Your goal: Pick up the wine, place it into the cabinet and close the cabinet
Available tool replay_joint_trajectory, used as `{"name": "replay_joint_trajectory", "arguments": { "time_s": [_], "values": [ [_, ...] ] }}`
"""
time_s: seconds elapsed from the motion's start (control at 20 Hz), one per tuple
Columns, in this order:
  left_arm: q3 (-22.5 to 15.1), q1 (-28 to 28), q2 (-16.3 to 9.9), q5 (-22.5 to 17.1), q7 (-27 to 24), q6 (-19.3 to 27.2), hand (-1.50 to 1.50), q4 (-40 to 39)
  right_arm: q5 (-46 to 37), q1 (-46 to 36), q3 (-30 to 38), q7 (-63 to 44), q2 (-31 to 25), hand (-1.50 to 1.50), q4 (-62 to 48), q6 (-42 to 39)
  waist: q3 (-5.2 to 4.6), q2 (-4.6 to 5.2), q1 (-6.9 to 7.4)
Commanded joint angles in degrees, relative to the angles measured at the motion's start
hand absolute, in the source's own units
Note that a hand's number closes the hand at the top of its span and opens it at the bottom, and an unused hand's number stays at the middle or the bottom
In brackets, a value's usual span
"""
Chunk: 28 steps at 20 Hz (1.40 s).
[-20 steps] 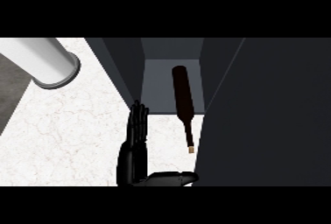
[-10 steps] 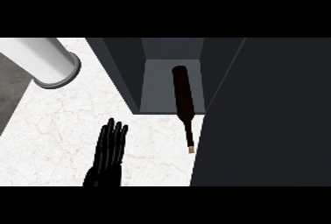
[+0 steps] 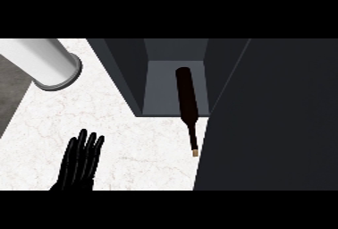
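Head view: wine bottle (image 3: 188,100) lying half inside cabinet (image 3: 125,76), neck protruding at centre; left hand (image 3: 79,163), lower left, flat-fingered, empty; push bottle fully in before swinging door (image 3: 277,116).

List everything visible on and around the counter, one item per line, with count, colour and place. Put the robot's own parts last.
wine bottle: one, dark brown, lying with its base inside the cabinet and its neck sticking out over the counter.
cabinet: one, dark grey, open, top centre.
cabinet door: one, dark grey, filling the right side.
cylinder: one, white with a grey rim, top left.
counter: one, white marble, centre and left.
floor: dark grey strip, far left.
left hand: one, black, fingers straight, lower left, holding nothing.
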<state>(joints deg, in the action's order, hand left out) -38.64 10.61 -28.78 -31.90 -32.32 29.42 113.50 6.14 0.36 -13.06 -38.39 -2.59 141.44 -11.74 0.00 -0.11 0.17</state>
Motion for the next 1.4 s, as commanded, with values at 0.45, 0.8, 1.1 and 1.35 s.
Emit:
{"name": "replay_joint_trajectory", "arguments": {
  "time_s": [0.45,0.8,1.1,1.35],
  "values": [
    [16.3,9.4,-7.7,-9.9,-4.0,-12.2,-1.50,2.6,3.4,7.1,-18.2,-6.2,1.6,1.50,7.1,0.6,-0.05,-0.26,0.15],
    [22.4,9.3,-9.0,-12.6,0.2,-15.3,-1.50,3.2,-6.6,2.8,-34.1,-8.1,2.6,1.50,5.9,6.0,-0.07,-0.19,-0.20],
    [30.3,15.1,-14.3,-16.4,1.1,-20.8,-1.50,4.7,-10.6,-1.8,-41.0,-8.3,2.5,1.50,3.4,14.9,-0.15,-0.53,0.67],
    [31.4,13.0,-13.3,-17.9,2.4,-22.9,-1.50,1.8,-14.4,-4.1,-46.3,-3.8,2.5,1.50,-1.9,20.2,-0.15,-0.49,-0.12]
  ]
}}
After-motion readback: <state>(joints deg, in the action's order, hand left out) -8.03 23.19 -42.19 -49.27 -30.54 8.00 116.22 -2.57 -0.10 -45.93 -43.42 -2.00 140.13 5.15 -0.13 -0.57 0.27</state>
